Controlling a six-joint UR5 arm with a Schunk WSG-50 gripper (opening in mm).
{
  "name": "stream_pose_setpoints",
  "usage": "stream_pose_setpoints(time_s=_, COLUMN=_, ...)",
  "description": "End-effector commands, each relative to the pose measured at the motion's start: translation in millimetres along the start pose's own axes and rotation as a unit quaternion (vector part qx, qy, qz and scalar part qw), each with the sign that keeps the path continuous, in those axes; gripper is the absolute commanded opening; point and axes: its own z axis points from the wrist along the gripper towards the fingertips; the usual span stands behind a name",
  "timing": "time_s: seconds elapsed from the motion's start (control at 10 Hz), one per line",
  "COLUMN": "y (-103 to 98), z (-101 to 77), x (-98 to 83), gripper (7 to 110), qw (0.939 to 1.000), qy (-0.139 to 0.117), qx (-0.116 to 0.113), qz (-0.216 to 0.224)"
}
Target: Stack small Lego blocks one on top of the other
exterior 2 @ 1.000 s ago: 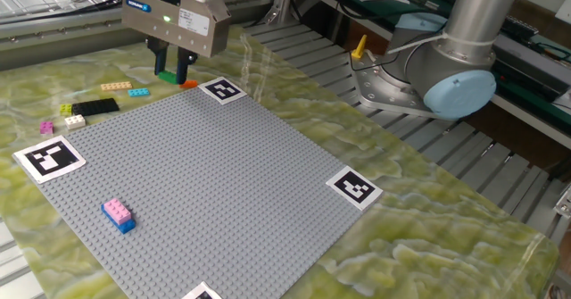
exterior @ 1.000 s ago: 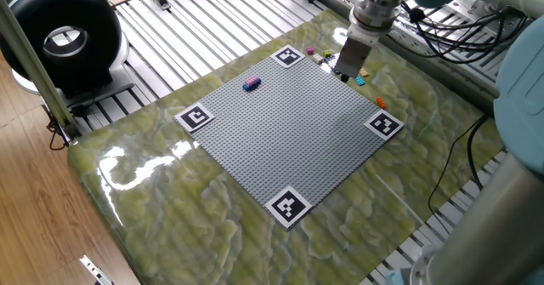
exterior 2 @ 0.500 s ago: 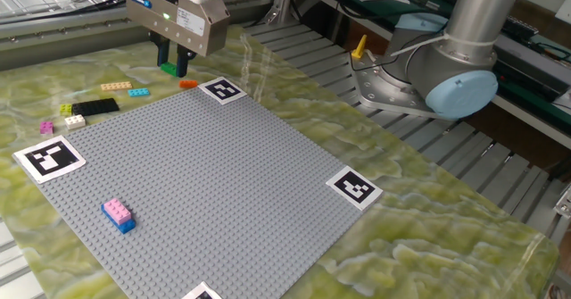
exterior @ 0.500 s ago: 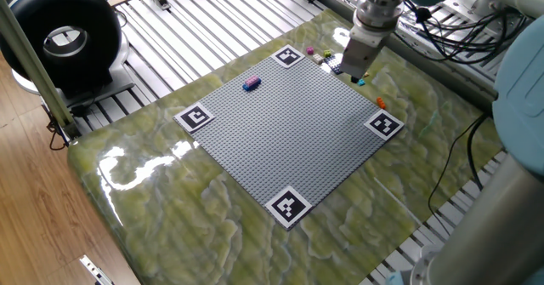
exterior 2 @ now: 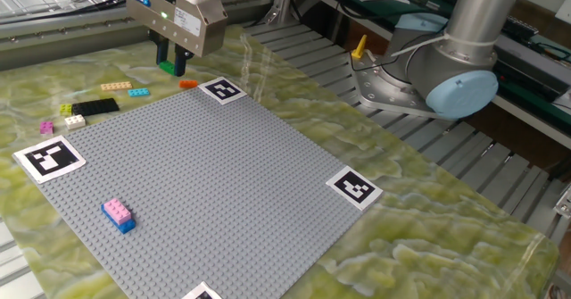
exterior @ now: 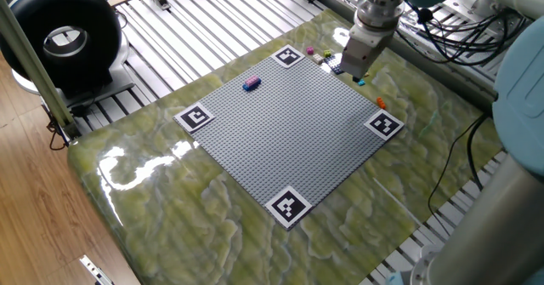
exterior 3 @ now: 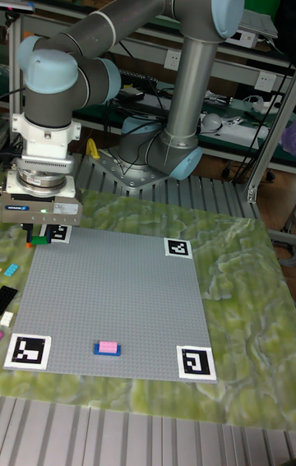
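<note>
Fingers of your two-finger gripper are pinched on a small green plastic Lego brick, held just clear of the tabletop past the far corner of the big grey studded baseplate. In the tall fixed view the same gripper hangs at that corner of the baseplate with a bit of green showing under it.

Just beside the baseplate's far marker tag you have a tiny orange brick lying on the green marbled table, near the gripper but not touching it. Along the same edge of the baseplate lie the loose spares: a tan piece, a cyan piece, a black bar, a yellow piece, a white piece and a small magenta piece.

Well away, near the opposite side of the baseplate, you already have a pink brick seated on a dark blue brick.

By my reading, one two-high stack is done; the green brick is picked but not yet placed, and you're carrying it away from that stack, over the table beyond the baseplate. The loose spares remain untouched.
</note>
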Motion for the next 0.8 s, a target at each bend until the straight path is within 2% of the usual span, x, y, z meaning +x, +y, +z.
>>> stream_pose_setpoints(time_s=0.0, y=-14.3, z=-1.1, x=6.8, gripper=7, qw=0.9999, qy=0.005, qx=0.014, qz=0.003)
stream_pose_setpoints(time_s=0.3, y=-31.7, z=-12.5, x=12.0, gripper=7, qw=0.9998, qy=-0.008, qx=0.014, qz=-0.008)
stream_pose_setpoints(time_s=0.5, y=-42.7, z=-18.3, x=22.6, gripper=7, qw=0.9999, qy=-0.004, qx=0.014, qz=-0.008)
stream_pose_setpoints(time_s=0.7, y=-27.2, z=-17.5, x=24.8, gripper=7, qw=0.9998, qy=0.004, qx=-0.014, qz=0.012)
